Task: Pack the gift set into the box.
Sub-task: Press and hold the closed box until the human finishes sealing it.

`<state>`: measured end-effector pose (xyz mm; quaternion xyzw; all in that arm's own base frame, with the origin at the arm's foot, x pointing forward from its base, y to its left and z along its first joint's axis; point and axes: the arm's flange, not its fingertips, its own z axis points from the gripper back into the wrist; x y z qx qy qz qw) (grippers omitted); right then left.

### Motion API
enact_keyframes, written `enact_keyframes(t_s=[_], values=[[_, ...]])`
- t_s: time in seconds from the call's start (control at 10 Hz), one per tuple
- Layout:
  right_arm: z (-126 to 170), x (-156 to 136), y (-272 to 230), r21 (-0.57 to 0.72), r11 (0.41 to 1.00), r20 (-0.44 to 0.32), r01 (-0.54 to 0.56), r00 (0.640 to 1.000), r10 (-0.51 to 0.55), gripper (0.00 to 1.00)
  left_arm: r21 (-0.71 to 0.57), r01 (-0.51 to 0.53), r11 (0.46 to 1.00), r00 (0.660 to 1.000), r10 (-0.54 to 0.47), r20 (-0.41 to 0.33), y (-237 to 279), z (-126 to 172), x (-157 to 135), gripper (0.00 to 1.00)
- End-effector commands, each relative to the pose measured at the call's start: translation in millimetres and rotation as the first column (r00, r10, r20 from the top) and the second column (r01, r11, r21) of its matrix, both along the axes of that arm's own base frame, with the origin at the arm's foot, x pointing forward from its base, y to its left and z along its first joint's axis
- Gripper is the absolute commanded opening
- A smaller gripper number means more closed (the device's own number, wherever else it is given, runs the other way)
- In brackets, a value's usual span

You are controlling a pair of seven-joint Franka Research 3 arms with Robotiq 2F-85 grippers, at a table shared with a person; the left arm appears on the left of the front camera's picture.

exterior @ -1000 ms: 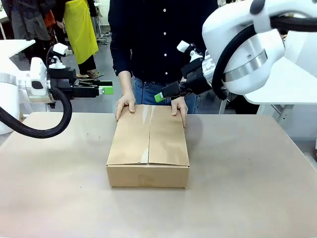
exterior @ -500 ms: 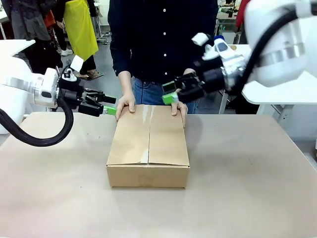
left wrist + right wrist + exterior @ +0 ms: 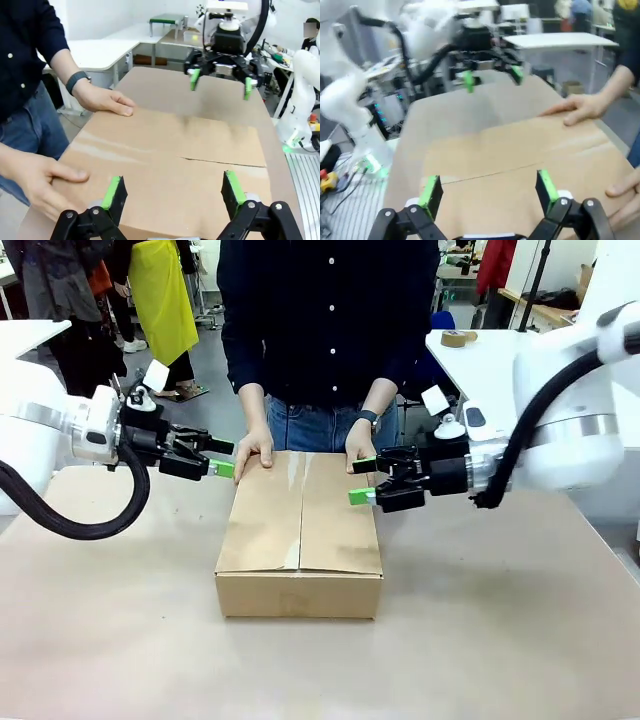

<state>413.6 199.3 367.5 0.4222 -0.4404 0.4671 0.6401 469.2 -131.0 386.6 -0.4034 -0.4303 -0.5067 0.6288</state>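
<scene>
The brown cardboard box (image 3: 299,535) sits mid-table with its flaps folded shut. A person presses one hand (image 3: 253,452) and the other hand (image 3: 360,448) on its far corners. My left gripper (image 3: 218,458) hovers open just off the box's far left corner, beside the person's hand. My right gripper (image 3: 364,481) is open at the box's far right edge. In the left wrist view my left gripper (image 3: 172,190) spans the box top (image 3: 190,150), facing the right gripper (image 3: 219,82). In the right wrist view my right gripper (image 3: 488,187) spans the box top (image 3: 520,160). The gift set is hidden.
A white side table (image 3: 500,350) at the back right carries a roll of tape (image 3: 459,338). People stand behind at the back left. Bare tabletop (image 3: 480,640) lies in front of and beside the box.
The right gripper has swung down from above the person's hand to the box's far right edge. The left gripper has dropped slightly toward the far left corner. Box and hands stay put.
</scene>
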Motion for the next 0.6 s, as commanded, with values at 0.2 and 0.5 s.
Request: enact_keyframes(t_s=[0.2,0.5], values=[[-21,35,32,-0.025,0.998,-0.009,0.065,0.998,-0.065,1.0,-0.009,0.11,0.994,0.988,-0.109,0.11,-16,-36,-10,1.0],[-43,53,40,-0.063,0.997,0.015,-0.034,0.999,0.036,1.0,-0.01,0.135,0.991,0.987,-0.134,0.087,-30,-49,-12,1.0]])
